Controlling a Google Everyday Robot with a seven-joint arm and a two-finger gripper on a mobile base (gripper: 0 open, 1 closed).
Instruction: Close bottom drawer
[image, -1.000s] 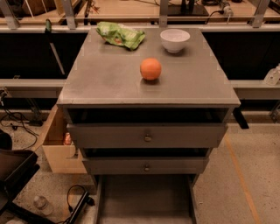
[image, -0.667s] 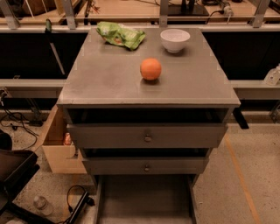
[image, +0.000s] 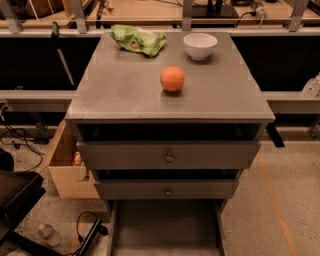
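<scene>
The grey cabinet (image: 125, 90) fills the middle of the camera view. Its bottom drawer (image: 165, 230) is pulled far out toward me, showing a shallow grey tray with low side rails. The lower frame edge cuts off the drawer's front panel and knob. Above it sit the middle drawer front (image: 165, 190) and the taller top drawer front (image: 167, 156), each with a small round knob and each slightly out from the frame. The gripper is not in view, and no part of the arm shows.
On the cabinet top lie an orange (image: 172, 79), a white bowl (image: 200, 45) and a green bag (image: 137, 40). A cardboard box (image: 65, 170) stands on the floor at the left, with cables, a plastic bottle (image: 49, 234) and a dark object (image: 15, 200) beside it.
</scene>
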